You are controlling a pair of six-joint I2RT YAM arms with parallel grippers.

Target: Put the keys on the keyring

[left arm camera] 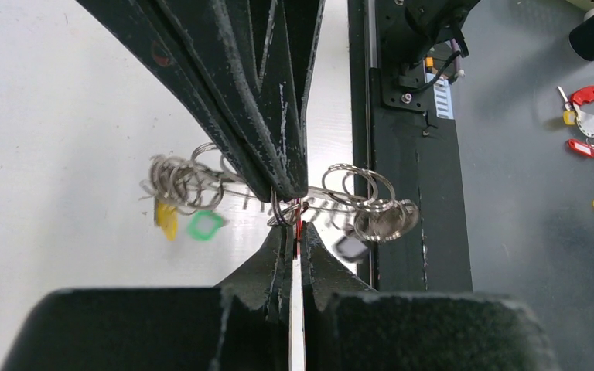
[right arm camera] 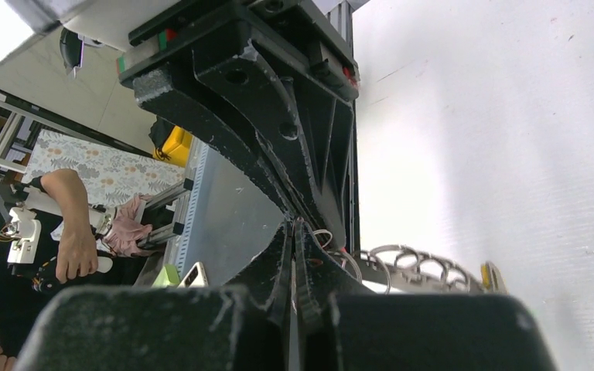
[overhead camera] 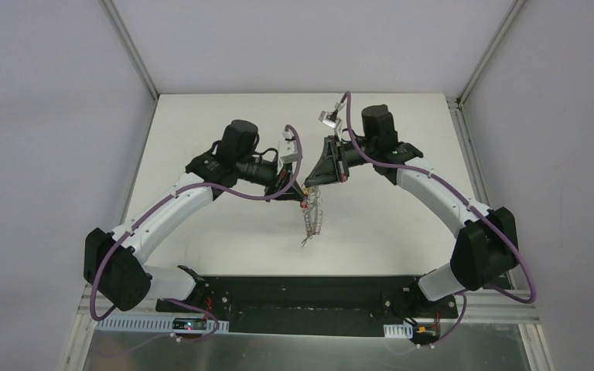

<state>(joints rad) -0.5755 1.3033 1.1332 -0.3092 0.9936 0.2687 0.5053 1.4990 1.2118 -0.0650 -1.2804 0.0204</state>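
Both grippers meet tip to tip above the middle of the white table. The keyring hangs below them as a chain-like strip of coiled wire. In the left wrist view it runs across behind the tips, with a yellow key, a green key and a dark key dangling from it. My left gripper is shut on a thin red key. My right gripper is shut on the keyring beside it; the yellow key shows at its far end.
The black base rail lies along the table's near edge. Beyond it, off the table, lie more coloured key tags. A person's arm shows outside the cell. Grey walls close the table on three sides.
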